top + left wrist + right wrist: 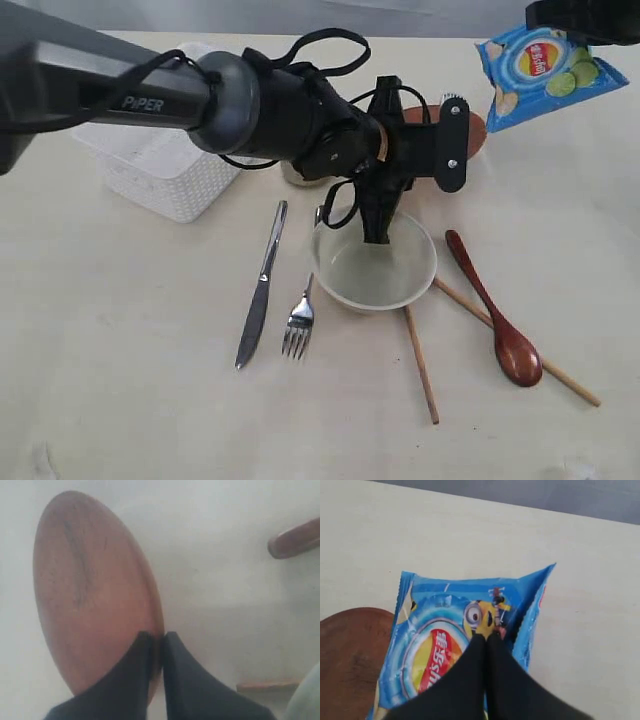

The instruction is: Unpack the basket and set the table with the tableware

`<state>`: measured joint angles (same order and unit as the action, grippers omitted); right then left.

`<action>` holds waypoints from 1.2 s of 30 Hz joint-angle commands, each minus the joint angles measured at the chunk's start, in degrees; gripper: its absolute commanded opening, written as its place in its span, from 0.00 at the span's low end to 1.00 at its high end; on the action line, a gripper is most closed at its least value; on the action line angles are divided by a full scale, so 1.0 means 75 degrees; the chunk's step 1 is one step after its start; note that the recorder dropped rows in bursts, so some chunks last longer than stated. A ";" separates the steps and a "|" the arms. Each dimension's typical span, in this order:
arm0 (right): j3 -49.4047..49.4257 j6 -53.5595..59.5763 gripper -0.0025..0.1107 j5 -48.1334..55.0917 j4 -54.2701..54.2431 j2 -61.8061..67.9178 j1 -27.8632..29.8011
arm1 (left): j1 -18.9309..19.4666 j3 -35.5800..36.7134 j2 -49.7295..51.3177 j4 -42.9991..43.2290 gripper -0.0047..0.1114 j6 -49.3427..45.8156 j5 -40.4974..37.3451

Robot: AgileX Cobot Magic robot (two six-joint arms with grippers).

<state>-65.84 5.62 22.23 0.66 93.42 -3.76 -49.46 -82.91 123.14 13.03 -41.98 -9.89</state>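
Note:
My left gripper (462, 135) (157, 637) reaches across the middle and is shut on the rim of the small brown plate (479, 137) (90, 590), behind the cream bowl (375, 268). Whether the plate rests on the table (120, 400) I cannot tell. The right gripper (570, 25) (487, 637) is shut on the top edge of the blue chip bag (545, 75) (435, 645), held at the far right. A steel knife (262, 290) and fork (300, 318) lie left of the bowl. The wooden spoon (495, 310) and two chopsticks (421, 365) lie to its right. The white basket (170, 175) stands at the back left.
The left arm (150, 95) stretches over the basket and hides much of what lies behind the bowl. In the left wrist view the spoon's handle end (295, 539) and a chopstick (267, 685) lie near the plate.

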 commanded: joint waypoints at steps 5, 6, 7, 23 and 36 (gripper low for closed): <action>-0.0006 -0.0042 0.02 -0.0103 -0.0088 -0.0251 0.0022 | -0.0010 -0.0285 0.0132 0.0090 0.04 -0.0033 -0.0073; -0.0006 -0.0042 0.02 -0.0103 -0.0088 -0.0251 0.0022 | -0.0010 -0.0285 0.0132 0.0181 0.04 -0.0047 -0.0206; -0.0006 -0.0042 0.02 -0.0103 -0.0088 -0.0251 0.0022 | -0.0010 -0.0285 0.0132 0.0253 0.04 -0.0049 -0.0307; -0.0006 -0.0042 0.02 -0.0090 -0.0088 -0.0251 0.0022 | -0.0045 -0.0285 0.0132 0.0374 0.04 -0.0063 -0.0729; -0.0006 -0.0042 0.02 0.0012 -0.0088 -0.0251 0.0022 | -0.0063 -0.0285 0.0132 0.0374 0.04 -0.0025 -0.0844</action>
<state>-65.84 5.53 22.21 0.00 92.02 -3.76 -49.56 -84.50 124.43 15.63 -42.45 -16.06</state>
